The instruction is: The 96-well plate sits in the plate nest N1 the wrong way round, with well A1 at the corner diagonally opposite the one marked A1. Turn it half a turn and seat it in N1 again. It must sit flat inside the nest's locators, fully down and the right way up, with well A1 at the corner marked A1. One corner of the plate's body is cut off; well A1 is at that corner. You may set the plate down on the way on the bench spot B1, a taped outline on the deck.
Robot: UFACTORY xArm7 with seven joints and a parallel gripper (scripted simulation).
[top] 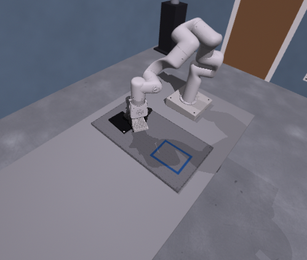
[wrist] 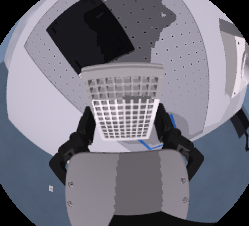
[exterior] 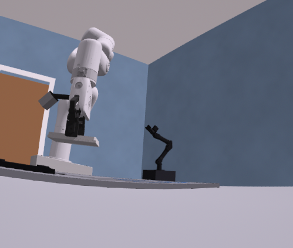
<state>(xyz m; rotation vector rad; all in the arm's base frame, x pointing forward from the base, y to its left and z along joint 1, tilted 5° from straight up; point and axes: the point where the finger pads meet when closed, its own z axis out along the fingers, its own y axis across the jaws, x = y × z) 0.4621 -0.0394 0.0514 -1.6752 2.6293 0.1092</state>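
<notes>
Plate first: a pale, near-white slab whose top face is a fine grid of small wells, with a plain rim round the grid. From the side view the plate reads as a thin flat tray, level, hanging in the air well above the deck. From the wrist view its long axis runs away from the camera; which corner is cut off cannot be told at this size.

The black fingers stand on its two long sides, one against each edge, spread nearly to their full width and clamped on the plate between them. The gripper points straight down, so the plate sits just beneath the fingertips.

In the top view the plate hovers at the near right edge of the black plate nest N1, partly overlapping it in the picture; a white dot marks the nest's near corner. The blue taped outline B1 lies well apart, further along the grey perforated deck. The deck rests on the tabletop, beside the arm's pale base plate.
</notes>
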